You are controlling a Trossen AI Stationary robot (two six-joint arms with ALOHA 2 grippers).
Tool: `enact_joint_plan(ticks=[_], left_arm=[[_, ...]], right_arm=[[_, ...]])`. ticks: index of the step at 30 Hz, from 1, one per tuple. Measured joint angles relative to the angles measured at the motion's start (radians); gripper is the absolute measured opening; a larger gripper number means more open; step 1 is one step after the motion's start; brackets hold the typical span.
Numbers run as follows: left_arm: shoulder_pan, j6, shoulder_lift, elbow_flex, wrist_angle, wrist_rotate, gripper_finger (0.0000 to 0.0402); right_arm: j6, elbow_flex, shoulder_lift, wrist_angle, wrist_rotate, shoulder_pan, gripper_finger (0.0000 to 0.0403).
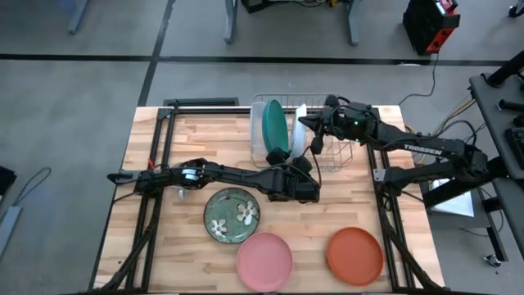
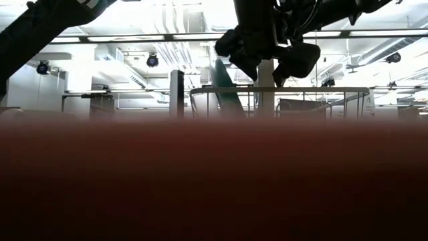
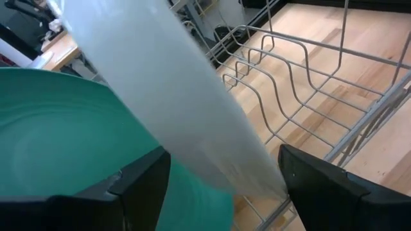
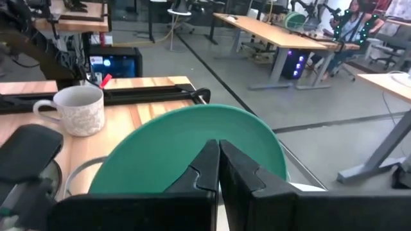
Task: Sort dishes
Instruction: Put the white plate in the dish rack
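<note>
Wooden table [image 1: 164, 246]: three plates [image 1: 232, 215], rack [image 1: 327, 156].

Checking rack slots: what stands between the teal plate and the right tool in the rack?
In the high view, the white bowl stands on edge between the teal plate and the right tool.

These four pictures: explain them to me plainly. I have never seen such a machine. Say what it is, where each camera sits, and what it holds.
Two dark robot arms work at a wooden table. One camera looks straight down, one sits at table height, and one rides on each wrist. A wire rack holds a teal plate standing on edge. The left gripper has its fingers either side of a white dish. The right gripper, shut, hovers by the rack. A green flowered plate, a pink plate and an orange-red plate lie flat. A mug stands behind.
</note>
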Motion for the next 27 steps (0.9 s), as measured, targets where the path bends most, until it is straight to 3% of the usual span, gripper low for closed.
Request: enact_joint_plan(ticks=[12, 27], left_arm=[[-0.005, 0.024, -0.041, -0.002, -0.010, 0.009, 0.0282], [-0.001, -0.082, -0.077, -0.002, -0.006, -0.133, 0.0281]], right_arm=[[-0.026, -0.003, -0.075, -0.153, 0.047, -0.002, 0.0000], [0.005, -0.023, -0.055, -0.242, 0.065, -0.001, 0.0000]])
